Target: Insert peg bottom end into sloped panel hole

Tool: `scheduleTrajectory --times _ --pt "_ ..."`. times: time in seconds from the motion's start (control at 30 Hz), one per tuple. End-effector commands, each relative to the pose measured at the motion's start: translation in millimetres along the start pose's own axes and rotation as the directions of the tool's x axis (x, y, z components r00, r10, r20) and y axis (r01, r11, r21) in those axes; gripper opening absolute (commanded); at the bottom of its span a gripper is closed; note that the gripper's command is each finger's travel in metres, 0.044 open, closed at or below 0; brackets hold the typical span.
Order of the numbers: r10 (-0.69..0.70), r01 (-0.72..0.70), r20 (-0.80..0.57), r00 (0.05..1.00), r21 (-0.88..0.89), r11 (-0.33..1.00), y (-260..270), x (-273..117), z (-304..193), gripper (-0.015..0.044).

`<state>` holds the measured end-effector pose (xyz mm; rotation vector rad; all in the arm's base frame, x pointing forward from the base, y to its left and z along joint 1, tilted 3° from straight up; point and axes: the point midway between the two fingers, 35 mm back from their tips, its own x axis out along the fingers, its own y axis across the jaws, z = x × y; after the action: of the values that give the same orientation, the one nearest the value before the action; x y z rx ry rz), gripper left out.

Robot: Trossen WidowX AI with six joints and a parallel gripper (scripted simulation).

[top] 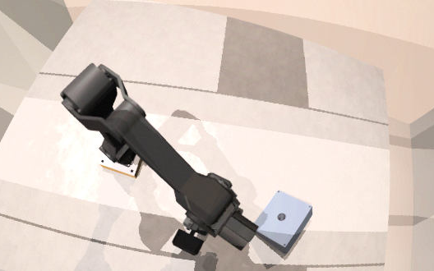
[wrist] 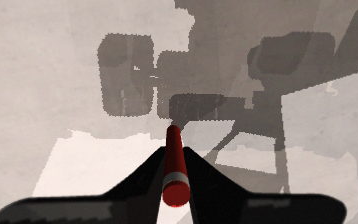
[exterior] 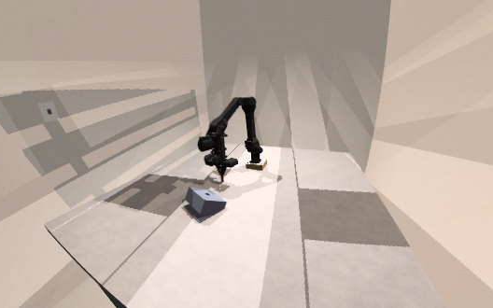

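Note:
A round red peg [wrist: 174, 157] with a grey band near its top stands upright between the fingers in the wrist view; it also shows as a thin red line [exterior: 222, 178] below the fingers in the exterior view. My gripper [wrist: 174, 151] [exterior: 221, 170] is shut on the peg near its upper end. Whether the peg's bottom touches the table cannot be told. In the top view the arm hides the peg. The blue-grey sloped panel block [top: 293, 227] [exterior: 201, 203] stands a little way from the gripper. Its round-looking hole [top: 281, 217] [exterior: 207, 194] is in the sloped face.
The arm's base plate [top: 117, 170] [exterior: 256, 165] is on the table behind the gripper. The panel block stands near the gripper, on the side away from the base. Shadows of the arm and broad light and dark patches cross the table [top: 338, 172] [exterior: 253, 243].

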<state>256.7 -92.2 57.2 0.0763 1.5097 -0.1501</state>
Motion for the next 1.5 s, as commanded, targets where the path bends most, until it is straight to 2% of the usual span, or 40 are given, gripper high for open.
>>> scheduleTrajectory --times 0.0,0.63,1.47 --pt "0.000 0.000 0.004 1.000 0.000 1.000 -0.3 -6.5 1.6 0.0000" --pt "0.005 -0.005 -0.001 1.000 0.002 1.000 -1.3 -77.6 -0.5 0.0000" --pt "-0.050 0.061 0.096 0.994 -0.121 0.991 12.5 -82.8 23.2 0.0000"
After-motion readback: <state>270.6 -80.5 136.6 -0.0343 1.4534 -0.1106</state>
